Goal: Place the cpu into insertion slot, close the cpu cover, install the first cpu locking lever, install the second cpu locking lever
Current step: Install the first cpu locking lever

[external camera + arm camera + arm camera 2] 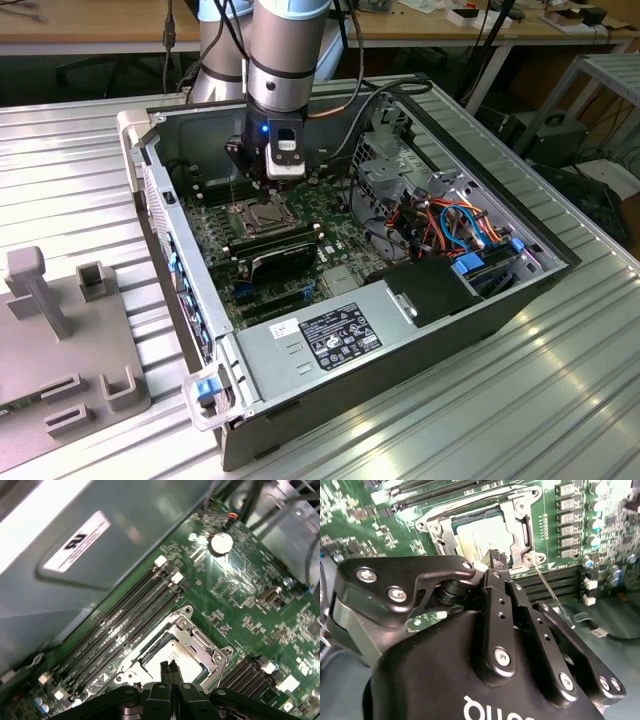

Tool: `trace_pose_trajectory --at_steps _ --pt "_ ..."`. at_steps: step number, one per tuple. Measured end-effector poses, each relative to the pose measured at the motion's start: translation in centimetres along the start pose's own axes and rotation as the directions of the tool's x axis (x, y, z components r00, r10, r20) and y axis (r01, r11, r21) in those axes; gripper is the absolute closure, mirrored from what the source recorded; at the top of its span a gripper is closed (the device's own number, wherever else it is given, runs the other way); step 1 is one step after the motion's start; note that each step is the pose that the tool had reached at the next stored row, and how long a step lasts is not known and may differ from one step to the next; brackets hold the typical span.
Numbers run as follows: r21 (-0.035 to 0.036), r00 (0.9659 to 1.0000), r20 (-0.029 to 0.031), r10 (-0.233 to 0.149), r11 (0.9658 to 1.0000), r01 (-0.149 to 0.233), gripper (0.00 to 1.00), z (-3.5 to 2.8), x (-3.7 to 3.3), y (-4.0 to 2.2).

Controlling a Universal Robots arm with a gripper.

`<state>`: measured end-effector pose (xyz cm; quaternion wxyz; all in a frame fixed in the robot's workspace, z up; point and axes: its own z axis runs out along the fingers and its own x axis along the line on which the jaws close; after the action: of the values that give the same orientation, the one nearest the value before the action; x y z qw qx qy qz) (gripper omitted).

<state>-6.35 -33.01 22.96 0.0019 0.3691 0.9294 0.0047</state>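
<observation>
A table point(560, 390) of ribbed, silvery metal slats spreads across the exterior view, and soft light from above lies in pale streaks along its grooves, brightest toward the exterior view's right. Behind it runs a long wooden desk point(90, 28) with small gear point(470, 15) lying on it, dark floor point(40, 75) in shadow beneath, and a grey metal rack point(612, 85) standing at the exterior view's right. On the table at the exterior view's left lies a grey plate point(40, 350) bearing upright blocks point(95, 282)
</observation>
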Motion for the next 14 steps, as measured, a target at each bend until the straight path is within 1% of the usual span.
trace_pose_trajectory --at_steps 2,3,4,5,6,8,9,11,12,14 --pt "-0.0001 0.9991 -0.0004 -0.041 0.9991 0.041 0.89 0.00 0.00 0.00" --pt "-0.0001 0.9979 -0.0006 -0.065 0.9979 0.065 0.89 0.00 0.00 0.00" --pt "-0.0001 0.9965 -0.0008 -0.084 0.9965 0.084 0.89 0.00 0.00 0.00" --pt "-0.0001 0.9939 -0.0011 -0.110 0.9939 0.110 0.89 0.00 0.00 0.00" --pt "-0.0002 0.9919 -0.0013 -0.127 0.9919 0.127 0.89 0.00 0.00 0.00" --pt "-0.0003 0.9851 -0.0018 -0.172 0.9851 0.172 0.89 0.00 0.00 0.00" --pt "-0.0003 0.9797 -0.0020 -0.200 0.9797 0.200 0.89 0.00 0.00 0.00" --pt "-0.0004 0.9718 -0.0023 -0.236 0.9718 0.236 0.89 0.00 0.00 0.00" --pt "-0.0004 0.9654 -0.0026 -0.261 0.9655 0.261 0.89 0.00 0.00 0.00" --pt "-0.0006 0.9583 -0.0029 -0.286 0.9583 0.286 0.89 0.00 0.04 -0.04"
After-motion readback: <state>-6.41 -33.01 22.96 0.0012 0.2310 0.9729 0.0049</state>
